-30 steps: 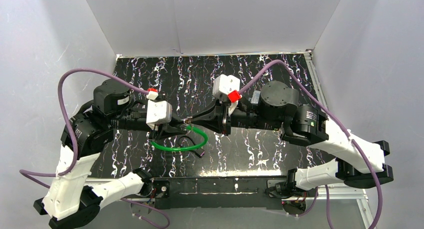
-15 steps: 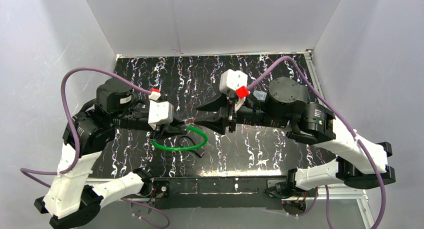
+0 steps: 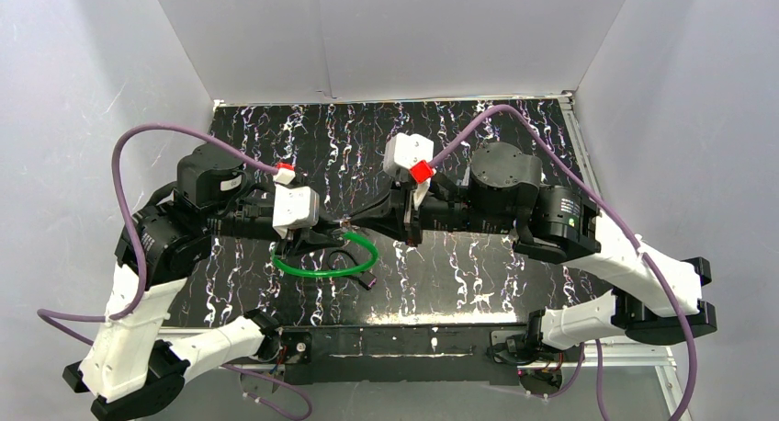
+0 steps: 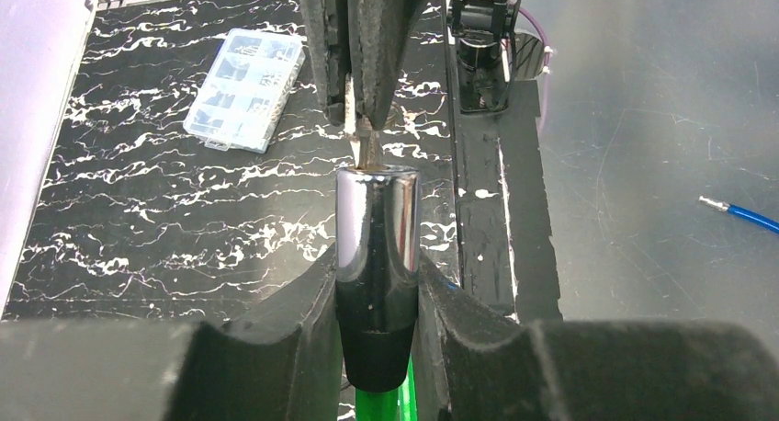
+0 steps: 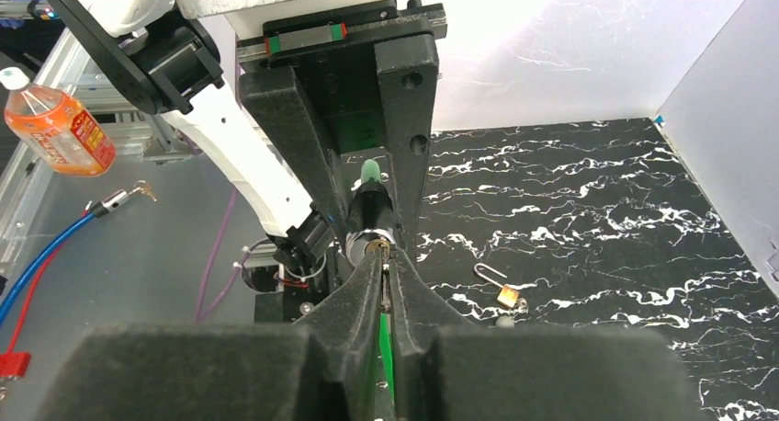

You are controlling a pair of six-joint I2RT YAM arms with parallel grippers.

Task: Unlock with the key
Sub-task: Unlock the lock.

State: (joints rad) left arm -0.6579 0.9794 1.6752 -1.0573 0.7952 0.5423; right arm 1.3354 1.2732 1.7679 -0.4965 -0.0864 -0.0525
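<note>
Left gripper [image 4: 377, 269] clamps the chrome lock barrel [image 4: 377, 221]; right gripper [image 5: 383, 258], on its right, pinches the key [image 4: 364, 151] at its end.

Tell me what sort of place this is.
Probably a robotics lab test cell: plain white panels box in a black marbled tabletop, a clear parts organizer lies on it, and a loose blue cable lies on the grey bench beside it.
</note>
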